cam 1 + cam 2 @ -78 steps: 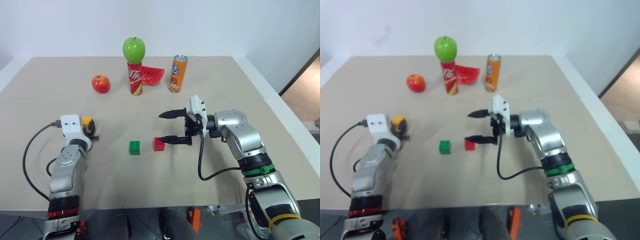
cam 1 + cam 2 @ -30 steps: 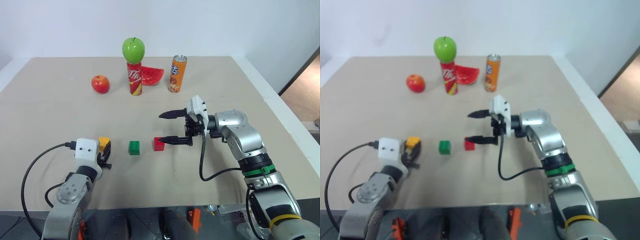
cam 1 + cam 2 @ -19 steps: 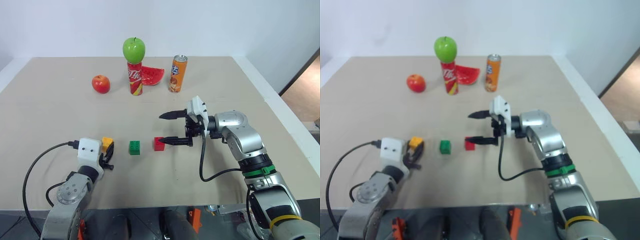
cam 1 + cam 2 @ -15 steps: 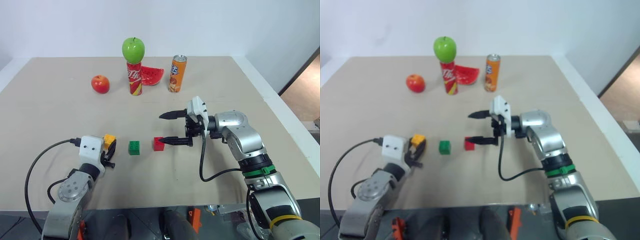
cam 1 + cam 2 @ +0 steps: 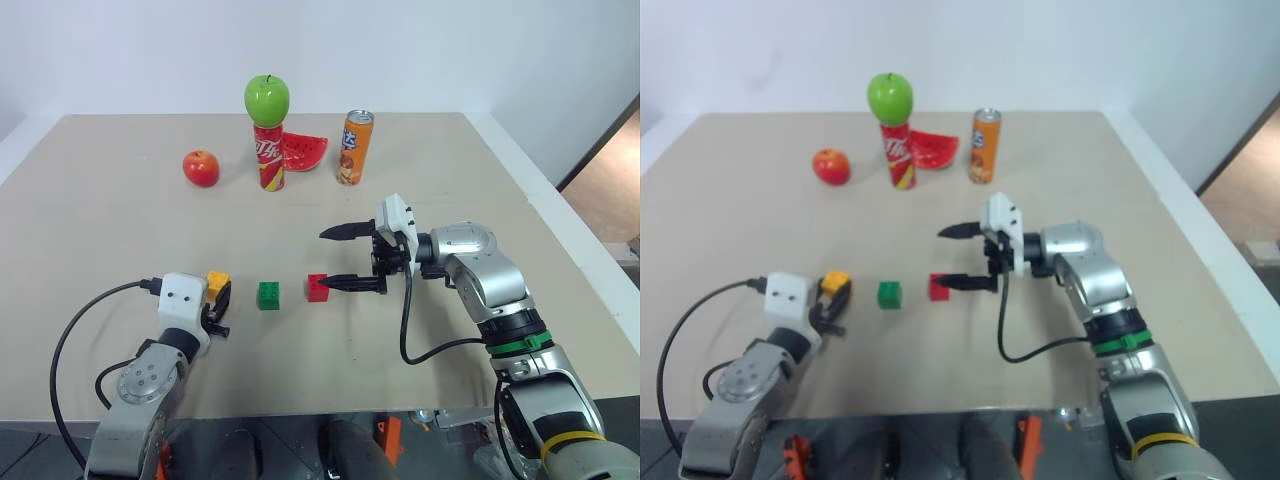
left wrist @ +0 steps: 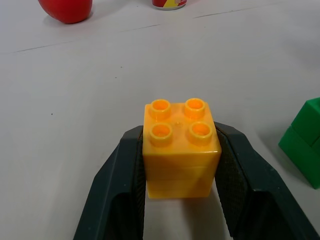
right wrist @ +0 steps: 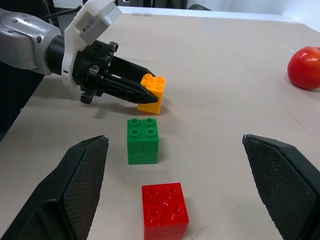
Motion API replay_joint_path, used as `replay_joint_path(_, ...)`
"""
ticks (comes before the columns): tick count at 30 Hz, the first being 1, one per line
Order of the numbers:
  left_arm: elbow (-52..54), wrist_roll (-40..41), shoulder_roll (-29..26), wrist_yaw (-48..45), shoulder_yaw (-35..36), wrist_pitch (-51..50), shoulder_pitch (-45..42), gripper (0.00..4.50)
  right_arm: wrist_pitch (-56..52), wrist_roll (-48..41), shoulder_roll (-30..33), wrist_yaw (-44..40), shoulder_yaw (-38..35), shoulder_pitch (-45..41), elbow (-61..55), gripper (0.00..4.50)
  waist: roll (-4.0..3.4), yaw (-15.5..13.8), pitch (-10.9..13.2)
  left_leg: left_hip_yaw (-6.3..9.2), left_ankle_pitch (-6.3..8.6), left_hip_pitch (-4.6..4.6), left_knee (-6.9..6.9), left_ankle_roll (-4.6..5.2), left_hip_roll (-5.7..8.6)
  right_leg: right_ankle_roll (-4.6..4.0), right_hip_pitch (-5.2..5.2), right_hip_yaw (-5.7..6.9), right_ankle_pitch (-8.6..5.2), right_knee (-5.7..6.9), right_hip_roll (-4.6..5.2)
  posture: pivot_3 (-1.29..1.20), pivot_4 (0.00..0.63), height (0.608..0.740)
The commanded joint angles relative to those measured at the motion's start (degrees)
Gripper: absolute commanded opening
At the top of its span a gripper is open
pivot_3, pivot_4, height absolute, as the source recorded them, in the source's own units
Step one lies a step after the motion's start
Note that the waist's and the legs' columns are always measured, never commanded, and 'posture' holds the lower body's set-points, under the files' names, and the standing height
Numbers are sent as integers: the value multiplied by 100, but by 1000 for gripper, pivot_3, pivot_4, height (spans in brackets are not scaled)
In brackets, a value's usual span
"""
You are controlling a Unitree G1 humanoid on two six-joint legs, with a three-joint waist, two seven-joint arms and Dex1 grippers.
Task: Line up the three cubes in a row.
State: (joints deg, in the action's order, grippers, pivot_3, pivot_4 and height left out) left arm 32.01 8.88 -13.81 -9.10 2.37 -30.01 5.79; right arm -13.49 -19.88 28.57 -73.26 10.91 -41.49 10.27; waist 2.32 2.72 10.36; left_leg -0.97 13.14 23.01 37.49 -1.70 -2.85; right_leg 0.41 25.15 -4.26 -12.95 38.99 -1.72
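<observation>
My left gripper (image 5: 217,297) is shut on the yellow-orange cube (image 5: 217,282), its fingers (image 6: 125,165) pressing the cube's two sides (image 6: 181,150). The cube is upright, at or just over the table, left of the green cube (image 5: 268,295). The red cube (image 5: 318,288) sits right of the green one, so the three lie roughly in one line with gaps between them. My right gripper (image 5: 323,260) is open and points left, its near fingertip beside the red cube. The right wrist view shows the red cube (image 7: 165,210), the green cube (image 7: 143,140) and the held yellow-orange cube (image 7: 151,93).
At the back of the table (image 5: 100,230) are a red apple (image 5: 201,168), a red can (image 5: 269,158) with a green apple (image 5: 267,99) on top, a watermelon slice (image 5: 305,151) and an orange can (image 5: 356,147). The table's right edge is near my right arm.
Since the earliest frames my left gripper has carried the yellow-orange cube nearer and rightward, to beside the green cube. It has barely shifted lately. The right gripper has not moved.
</observation>
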Motion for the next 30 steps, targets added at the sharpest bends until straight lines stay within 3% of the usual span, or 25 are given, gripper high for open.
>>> replay_joint_path(1, 138, -78, -9, 79, 85, -5, 15, 1313, 81, -20, 44, 7, -157, -32, -131, 4500, 0, 0, 0, 0, 0, 0, 0, 0, 0, 0, 0, 0, 0, 0, 0, 0, 150, 740)
replay_joint_path(21, 185, -98, -16, 195, 66, -183, 109, 1313, 94, -24, 13, 16, -139, 5, -156, 4500, 0, 2, 0, 0, 0, -3, 0, 0, -1, 0, 0, 0, 0, 1, -2, 0, 150, 740)
replay_joint_path(22, 167, -98, -20, 187, 65, -165, 94, 2320, 97, -25, 11, 16, -138, 7, -157, 4500, 0, 2, 0, 0, 0, -3, 0, 0, -1, 0, 0, 0, 0, 0, -2, 0, 150, 740)
replay_joint_path(28, 205, -81, -46, 113, 66, -83, 51, 4330, 99, -37, -2, 10, -136, 15, -169, 4500, 0, 0, 0, -1, 0, -2, 0, 0, 0, 0, 0, -1, 0, 0, 0, 0, 150, 740)
replay_joint_path(30, 259, -68, -48, 110, 92, -106, 54, 4464, 98, -36, -4, 5, -131, 14, -168, 4500, 0, 0, 0, -1, 0, -2, 0, 0, 0, 0, 0, 0, 0, 0, 0, 0, 150, 740)
